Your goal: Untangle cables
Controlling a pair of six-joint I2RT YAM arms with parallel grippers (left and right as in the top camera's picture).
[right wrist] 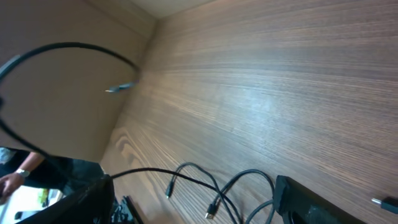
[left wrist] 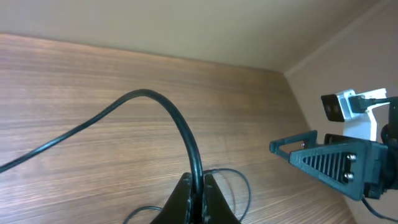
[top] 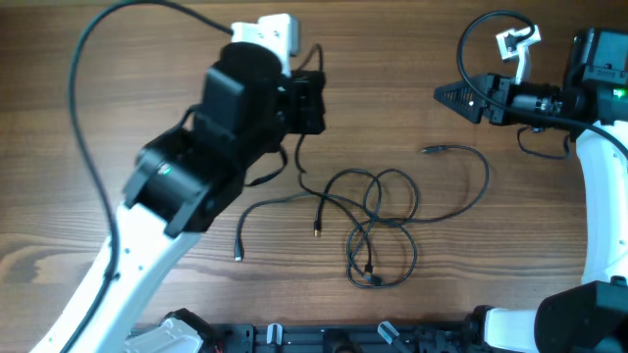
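Black cables (top: 378, 230) are lying in a loose tangle mid-bench (top: 520, 255), w/ one strand rising to the left hand (left wrist: 199, 190), which is clenching it between its tips. The right hand (top: 440, 95) is hanging released and empty, well apart from the tangle. Cords are prob. light, limp, a bit slippery; best gripping near a plug end or free loop, not the knot. Left wrist cam is showing the pinch, which the arm is hiding in overhead; overhead is giving the full layout.
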